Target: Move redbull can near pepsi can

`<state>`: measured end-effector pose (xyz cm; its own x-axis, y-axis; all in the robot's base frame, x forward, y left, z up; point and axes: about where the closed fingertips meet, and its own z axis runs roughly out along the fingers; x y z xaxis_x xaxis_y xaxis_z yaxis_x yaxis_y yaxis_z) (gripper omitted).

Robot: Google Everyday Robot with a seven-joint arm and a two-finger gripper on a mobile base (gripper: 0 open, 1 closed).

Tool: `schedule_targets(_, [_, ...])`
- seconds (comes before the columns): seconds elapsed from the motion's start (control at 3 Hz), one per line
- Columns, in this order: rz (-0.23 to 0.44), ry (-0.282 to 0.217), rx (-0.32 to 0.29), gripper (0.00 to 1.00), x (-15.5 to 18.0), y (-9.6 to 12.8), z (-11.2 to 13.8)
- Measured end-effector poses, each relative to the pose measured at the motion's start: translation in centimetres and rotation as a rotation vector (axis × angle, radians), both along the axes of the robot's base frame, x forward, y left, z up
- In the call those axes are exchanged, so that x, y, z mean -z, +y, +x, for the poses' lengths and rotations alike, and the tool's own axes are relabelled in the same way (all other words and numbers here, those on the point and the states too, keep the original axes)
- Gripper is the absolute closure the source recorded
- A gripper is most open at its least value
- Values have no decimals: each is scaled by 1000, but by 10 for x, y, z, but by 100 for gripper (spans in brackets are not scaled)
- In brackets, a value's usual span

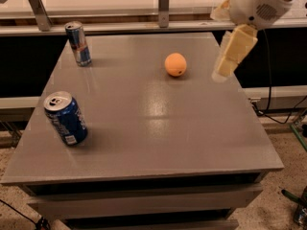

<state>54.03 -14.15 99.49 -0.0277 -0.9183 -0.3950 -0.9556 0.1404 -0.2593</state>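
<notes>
The slim silver-and-blue redbull can [78, 44] stands upright at the far left corner of the grey table [153, 128]. The wider blue pepsi can [65, 118] stands near the table's front left. My gripper [227, 57] hangs from the white arm at the upper right, above the table's right side, right of an orange. It is far from both cans and holds nothing that I can see.
An orange [175, 64] lies on the table right of centre, toward the back. A white counter with metal posts [163, 4] runs behind the table. Cables lie on the floor at the right.
</notes>
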Motion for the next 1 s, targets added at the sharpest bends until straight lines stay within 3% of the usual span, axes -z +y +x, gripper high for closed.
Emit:
schedule_targets(0.33, [128, 17, -136, 0, 1, 63, 53])
schedule_targets(0.67, [253, -11, -230, 0, -4, 126, 92])
schedule_targets(1.0, [317, -107, -224, 0, -6, 175, 133])
